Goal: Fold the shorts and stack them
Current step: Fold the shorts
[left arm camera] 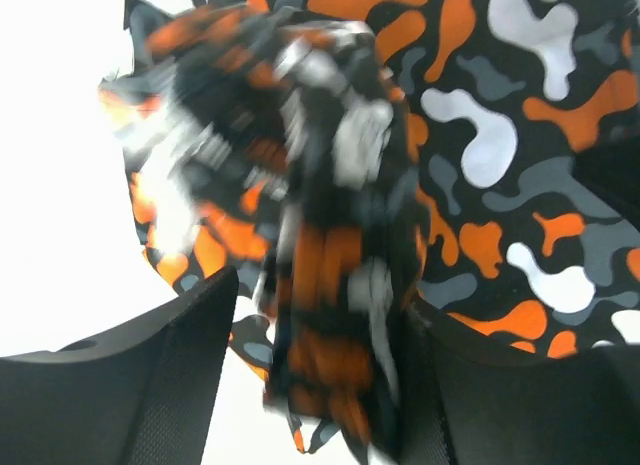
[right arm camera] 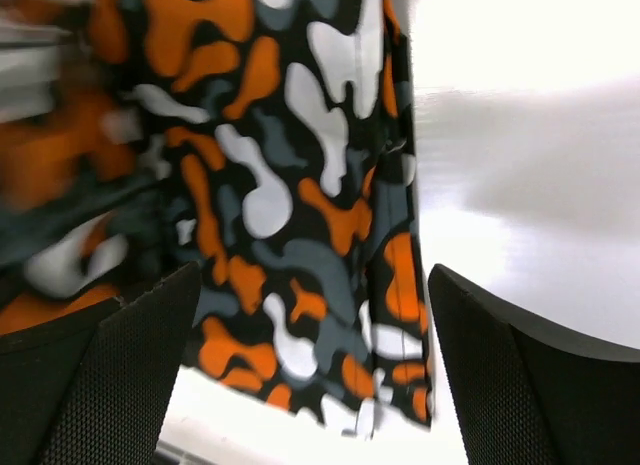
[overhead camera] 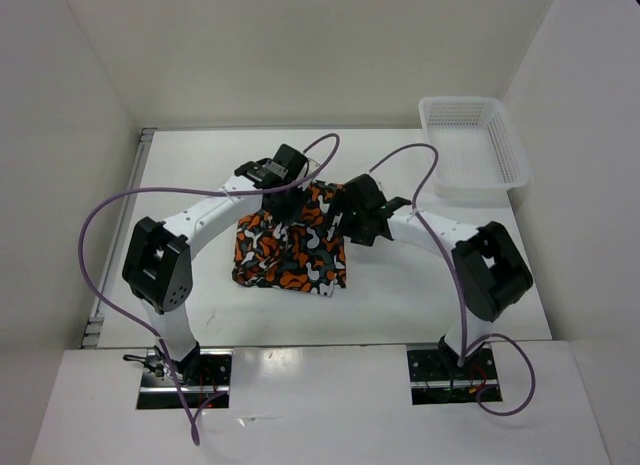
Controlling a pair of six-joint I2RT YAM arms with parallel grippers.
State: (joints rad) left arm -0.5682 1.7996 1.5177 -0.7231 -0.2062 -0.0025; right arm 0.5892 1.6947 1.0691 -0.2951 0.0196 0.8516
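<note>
The camouflage shorts (overhead camera: 290, 253) are partly lifted off the white table, in the middle. My left gripper (overhead camera: 283, 200) hovers over their far edge. In the left wrist view its jaws (left arm camera: 320, 385) stand apart, with a blurred bunch of the shorts (left arm camera: 340, 235) hanging between them, against the right finger (left arm camera: 500, 405). My right gripper (overhead camera: 345, 220) is at the shorts' far right corner. In the right wrist view it (right arm camera: 310, 375) is wide open and empty above the right edge of the shorts (right arm camera: 280, 185).
A white plastic mesh basket (overhead camera: 470, 145) stands at the table's far right corner. White walls close in the table on the left, back and right. Purple cables loop over both arms.
</note>
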